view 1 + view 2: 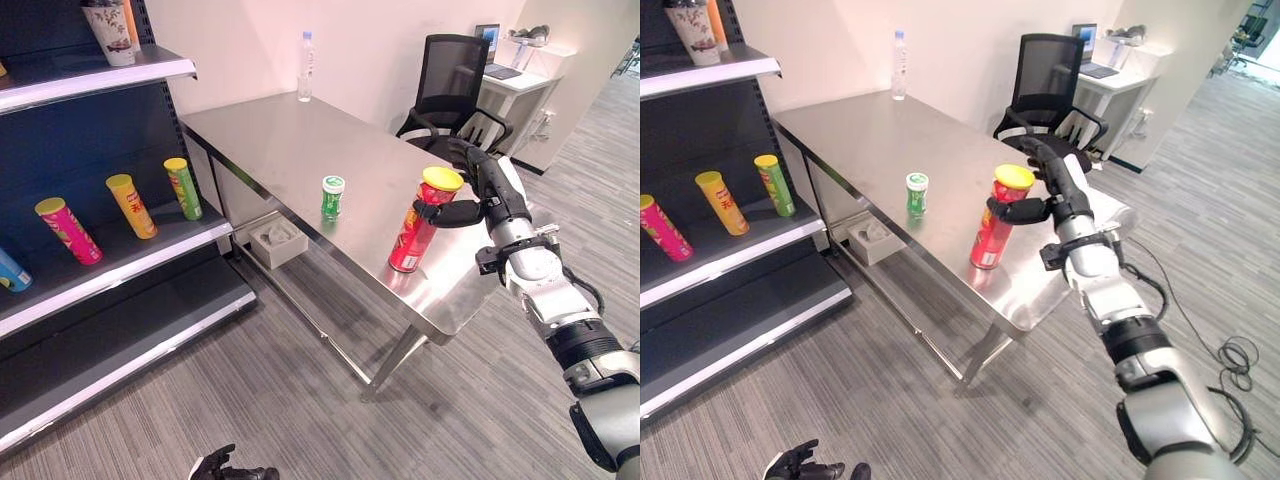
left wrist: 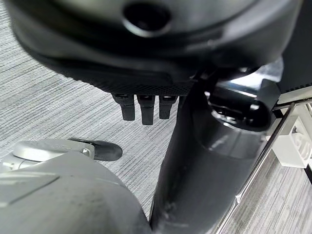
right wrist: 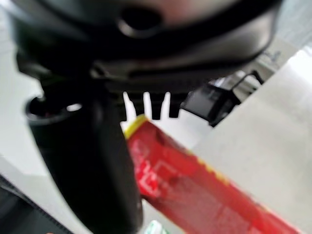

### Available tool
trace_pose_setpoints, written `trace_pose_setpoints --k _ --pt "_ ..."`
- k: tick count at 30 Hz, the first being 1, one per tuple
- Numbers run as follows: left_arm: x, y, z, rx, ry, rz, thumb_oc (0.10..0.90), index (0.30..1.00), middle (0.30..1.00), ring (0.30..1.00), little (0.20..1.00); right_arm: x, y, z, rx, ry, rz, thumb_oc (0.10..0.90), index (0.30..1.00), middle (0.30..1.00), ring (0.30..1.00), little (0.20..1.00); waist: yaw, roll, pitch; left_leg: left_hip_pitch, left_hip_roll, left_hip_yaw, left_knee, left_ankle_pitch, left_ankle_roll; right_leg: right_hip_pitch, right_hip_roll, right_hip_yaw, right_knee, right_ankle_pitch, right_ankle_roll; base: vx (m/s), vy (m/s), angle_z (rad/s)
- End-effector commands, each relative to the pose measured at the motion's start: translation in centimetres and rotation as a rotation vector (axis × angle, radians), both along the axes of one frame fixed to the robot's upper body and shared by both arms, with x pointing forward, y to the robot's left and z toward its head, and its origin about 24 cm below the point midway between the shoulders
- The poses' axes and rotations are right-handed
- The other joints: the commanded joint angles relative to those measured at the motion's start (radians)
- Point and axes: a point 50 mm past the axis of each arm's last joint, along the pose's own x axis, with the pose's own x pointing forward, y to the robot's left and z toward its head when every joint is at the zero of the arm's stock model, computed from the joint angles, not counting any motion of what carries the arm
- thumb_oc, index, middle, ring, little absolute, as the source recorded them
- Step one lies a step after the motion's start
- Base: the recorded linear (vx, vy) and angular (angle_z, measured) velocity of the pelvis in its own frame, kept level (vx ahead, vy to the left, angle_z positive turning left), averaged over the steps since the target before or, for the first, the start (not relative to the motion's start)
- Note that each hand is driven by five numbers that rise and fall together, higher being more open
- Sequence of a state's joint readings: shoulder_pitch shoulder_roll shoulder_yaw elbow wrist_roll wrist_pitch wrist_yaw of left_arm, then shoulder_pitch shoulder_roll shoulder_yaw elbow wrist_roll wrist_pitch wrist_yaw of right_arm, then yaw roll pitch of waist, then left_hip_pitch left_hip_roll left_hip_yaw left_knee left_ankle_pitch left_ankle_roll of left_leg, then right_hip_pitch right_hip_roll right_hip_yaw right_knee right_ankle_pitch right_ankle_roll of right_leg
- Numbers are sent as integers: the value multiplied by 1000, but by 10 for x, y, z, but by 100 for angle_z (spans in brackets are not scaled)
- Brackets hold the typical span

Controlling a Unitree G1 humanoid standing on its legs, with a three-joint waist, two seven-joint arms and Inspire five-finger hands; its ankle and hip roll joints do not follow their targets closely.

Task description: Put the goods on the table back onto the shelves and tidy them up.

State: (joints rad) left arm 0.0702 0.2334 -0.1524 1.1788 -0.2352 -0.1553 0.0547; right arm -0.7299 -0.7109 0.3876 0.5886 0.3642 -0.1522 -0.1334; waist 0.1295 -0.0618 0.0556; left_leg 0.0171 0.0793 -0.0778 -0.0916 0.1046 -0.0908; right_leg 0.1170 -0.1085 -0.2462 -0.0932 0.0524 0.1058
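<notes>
A red tube can with a yellow lid (image 1: 412,240) stands upright near the front right of the steel table (image 1: 290,140). My right hand (image 1: 487,195) is at its upper part: the thumb (image 3: 92,161) reaches across the can's near side, and the straight fingers (image 3: 151,105) sit behind the lid. The hand is open, with the red can (image 3: 195,190) between thumb and fingers. A small green can (image 1: 332,197) stands upright at mid-table, to the left of the red one. My left hand (image 1: 222,466) hangs low over the carpet, fingers (image 2: 142,109) relaxed and empty.
The shelf unit (image 1: 120,265) at left holds pink (image 1: 68,230), yellow (image 1: 131,206) and green (image 1: 183,188) tube cans leaning on its middle shelf. A water bottle (image 1: 305,68) stands at the table's far edge. An office chair (image 1: 450,80) is behind it, a white box (image 1: 277,241) below.
</notes>
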Motion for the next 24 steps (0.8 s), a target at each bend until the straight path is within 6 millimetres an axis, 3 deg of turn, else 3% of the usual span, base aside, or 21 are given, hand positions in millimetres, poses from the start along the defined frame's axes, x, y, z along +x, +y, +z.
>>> trace_pose_setpoints --k 1,13,14,15,24 --pt "-1 17 3 66 19 -53 800 900 900 900 900 14 14 80 16 -242 44 800 900 900 900 900 38 -30 -18 38 -23 -3 4 -131 35 1 -69 41 6 -13 58 0 0 0" --pt "-4 18 3 58 27 -30 800 900 900 900 900 21 23 77 115 -204 75 800 900 900 900 900 47 -31 -12 31 -27 -8 4 -128 33 -4 -68 38 6 -13 57 0 1 3" --pt "-4 18 3 58 27 -30 800 900 900 900 900 21 23 77 115 -204 75 584 575 575 575 575 47 -31 -12 31 -27 -8 4 -128 33 -5 -68 38 6 -13 57 0 0 0" --pt "-4 18 2 56 27 -28 800 900 900 900 900 22 25 76 117 -195 79 400 300 300 300 300 46 -32 -12 31 -27 -8 4 -129 33 -5 -68 39 6 -12 57 0 0 0" --pt "-2 19 3 58 25 -27 800 900 900 900 900 24 25 75 85 -169 80 400 300 300 300 300 36 -35 -12 36 -26 -1 4 -132 35 -6 -67 48 6 -11 56 0 0 0"
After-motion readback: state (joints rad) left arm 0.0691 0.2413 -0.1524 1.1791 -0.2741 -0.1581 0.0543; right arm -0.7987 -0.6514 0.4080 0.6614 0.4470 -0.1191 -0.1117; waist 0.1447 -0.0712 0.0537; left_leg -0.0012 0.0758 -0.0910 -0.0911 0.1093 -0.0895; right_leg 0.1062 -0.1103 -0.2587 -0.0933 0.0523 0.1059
